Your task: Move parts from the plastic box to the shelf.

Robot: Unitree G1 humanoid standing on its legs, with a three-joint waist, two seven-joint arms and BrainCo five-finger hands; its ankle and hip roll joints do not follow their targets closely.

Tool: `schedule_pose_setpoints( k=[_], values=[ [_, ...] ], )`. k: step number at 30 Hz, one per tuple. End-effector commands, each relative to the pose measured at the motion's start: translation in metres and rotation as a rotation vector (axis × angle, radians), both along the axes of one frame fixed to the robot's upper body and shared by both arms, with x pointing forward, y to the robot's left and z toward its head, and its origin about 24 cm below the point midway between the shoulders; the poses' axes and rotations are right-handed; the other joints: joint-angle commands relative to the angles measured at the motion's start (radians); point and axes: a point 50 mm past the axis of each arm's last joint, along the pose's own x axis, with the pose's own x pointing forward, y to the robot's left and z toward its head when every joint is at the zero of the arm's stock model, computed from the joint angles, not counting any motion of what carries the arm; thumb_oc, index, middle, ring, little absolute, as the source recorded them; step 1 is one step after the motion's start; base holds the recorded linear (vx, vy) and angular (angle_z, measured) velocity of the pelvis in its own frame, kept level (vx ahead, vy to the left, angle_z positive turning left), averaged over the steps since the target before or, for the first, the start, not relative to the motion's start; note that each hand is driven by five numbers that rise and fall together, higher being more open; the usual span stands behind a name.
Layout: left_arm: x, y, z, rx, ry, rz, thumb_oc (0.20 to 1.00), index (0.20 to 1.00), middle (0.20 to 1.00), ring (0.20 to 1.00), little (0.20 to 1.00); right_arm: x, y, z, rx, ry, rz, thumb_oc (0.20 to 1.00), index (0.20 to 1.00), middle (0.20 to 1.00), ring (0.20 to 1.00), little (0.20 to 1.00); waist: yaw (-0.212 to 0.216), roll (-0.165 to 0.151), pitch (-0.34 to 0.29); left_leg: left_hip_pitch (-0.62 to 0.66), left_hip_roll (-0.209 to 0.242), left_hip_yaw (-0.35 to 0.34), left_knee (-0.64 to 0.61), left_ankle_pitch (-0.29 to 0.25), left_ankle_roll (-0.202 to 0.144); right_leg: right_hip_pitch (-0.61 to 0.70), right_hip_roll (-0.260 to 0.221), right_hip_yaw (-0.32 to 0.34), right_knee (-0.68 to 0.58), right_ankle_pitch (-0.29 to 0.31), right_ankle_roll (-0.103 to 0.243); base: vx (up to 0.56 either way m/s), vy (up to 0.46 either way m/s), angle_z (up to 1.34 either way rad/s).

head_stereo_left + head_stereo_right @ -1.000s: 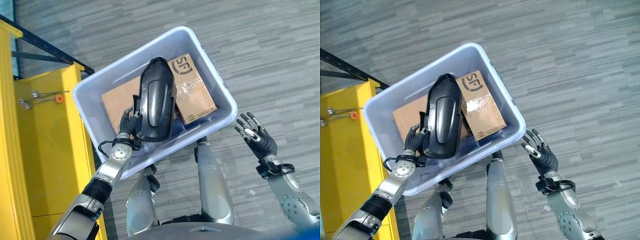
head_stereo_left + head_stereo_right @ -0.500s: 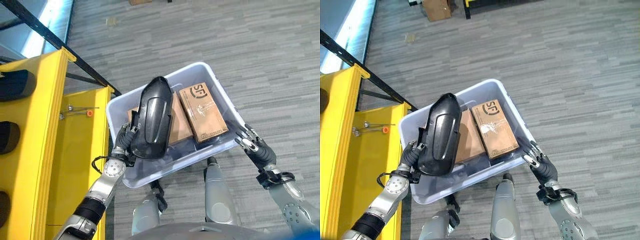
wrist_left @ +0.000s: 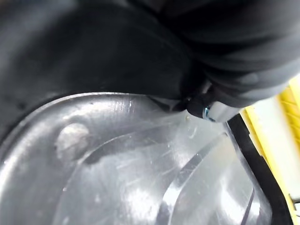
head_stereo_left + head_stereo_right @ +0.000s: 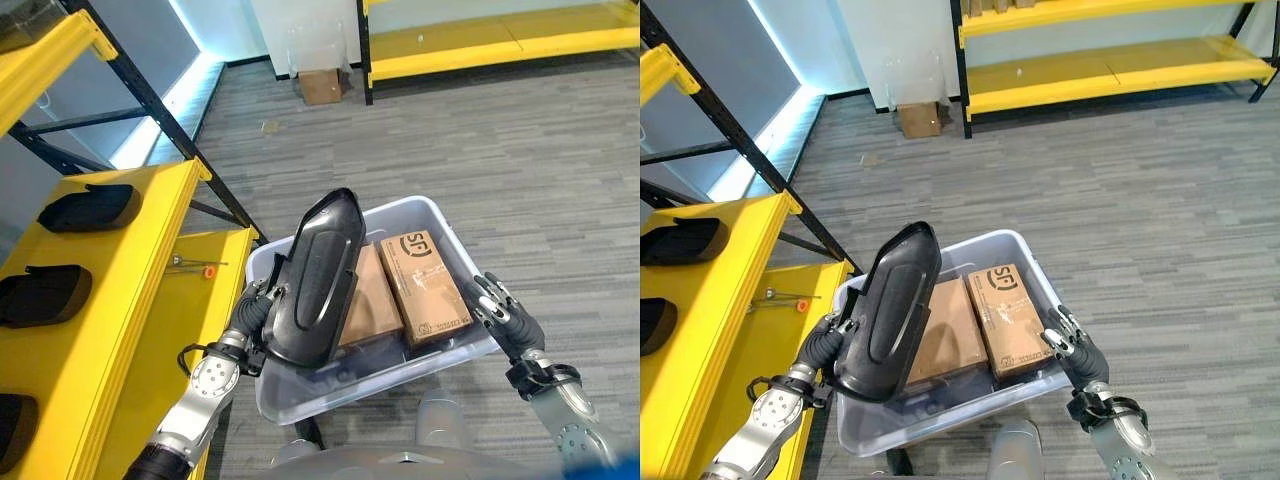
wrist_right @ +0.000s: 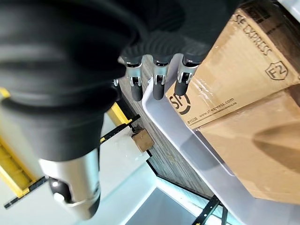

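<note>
Above the plastic box (image 4: 262,268), at its shelf-side edge: one long black moulded part (image 4: 313,280), which the left hand (image 4: 252,313) is gripping by the lower end, fingers curled round it. The part is now standing raised and tilted over the box; a second ago it was lying lower across the box contents.

Inside the plastic box: two brown cardboard cartons (image 4: 426,287), lying flat side by side, not yet being handled.

At the box wall farthest from the shelf: the right hand (image 4: 504,318), fingers straight and relaxed, holding nothing, now rising close above the rim where a second ago it was hovering well apart from the box.

Beside the plastic box, on the left hand's side: the yellow shelf (image 4: 128,262), where three black parts (image 4: 88,206) of like kind are already lying in a row. More of the shelf and the room beyond is showing than a second ago; the whole view has swung, so the camera is rising and not the things.

Status, as a judgement: the lift out of the box appears done for this part; the carry toward the shelf is beginning, and a free spot alongside the row will be needed. The cartons are remaining as later items.
</note>
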Motion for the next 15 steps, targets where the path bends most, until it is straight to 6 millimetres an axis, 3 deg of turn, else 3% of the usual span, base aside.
schedule_pose_setpoints(
  k=[1, 5, 6, 8, 15],
  values=[
    [0.02, 0.022, 0.048, 0.017, -0.216, 0.005, 0.2, 0.2, 0.2, 0.2, 0.2, 0.017, 0.013, 0.023, 0.038, -0.15, 0.029, 1.0, 1.0, 1.0, 1.0, 1.0, -0.009, -0.059, 0.02, 0.091, 0.122, -0.05, 0.072, -0.035, -0.082, 0.206, -0.044, -0.073, -0.412, 0.345, 0.063, 0.01, -0.056, 0.18],
    [0.009, 0.027, 0.039, -0.015, -0.165, 0.033, 0.2, 0.2, 0.2, 0.2, 0.2, 0.022, 0.016, 0.025, 0.036, -0.162, 0.045, 1.0, 1.0, 1.0, 1.0, 1.0, 0.009, -0.059, -0.012, 0.113, 0.141, -0.075, 0.072, -0.004, -0.079, 0.222, -0.008, -0.073, -0.389, 0.312, 0.051, -0.04, -0.09, 0.17],
    [0.002, 0.027, 0.031, -0.049, -0.123, 0.041, 0.2, 0.2, 0.2, 0.2, 0.2, 0.022, 0.019, 0.024, 0.029, -0.156, 0.061, 1.0, 1.0, 1.0, 1.0, 1.0, 0.019, -0.061, -0.03, 0.125, 0.165, -0.086, 0.054, 0.033, -0.085, 0.24, 0.017, -0.083, -0.387, 0.292, 0.041, 0.0, -0.111, 0.07],
    [0.0, 0.028, 0.03, -0.052, -0.116, 0.048, 0.2, 0.2, 0.2, 0.2, 0.2, 0.024, 0.021, 0.025, 0.026, -0.163, 0.076, 1.0, 1.0, 1.0, 1.0, 1.0, 0.029, -0.06, -0.046, 0.136, 0.18, -0.092, 0.042, 0.052, -0.088, 0.248, 0.033, -0.095, -0.371, 0.273, 0.034, 0.0, -0.122, 0.14],
    [-0.005, 0.032, 0.028, -0.069, -0.097, 0.088, 0.2, 0.2, 0.2, 0.2, 0.2, 0.04, 0.031, 0.035, 0.008, -0.207, 0.131, 1.0, 1.0, 1.0, 1.0, 1.0, 0.064, -0.044, -0.039, 0.133, 0.252, -0.138, 0.07, 0.146, -0.091, 0.243, 0.11, -0.127, -0.25, 0.182, -0.021, -0.06, -0.113, 0.11]
  ],
)
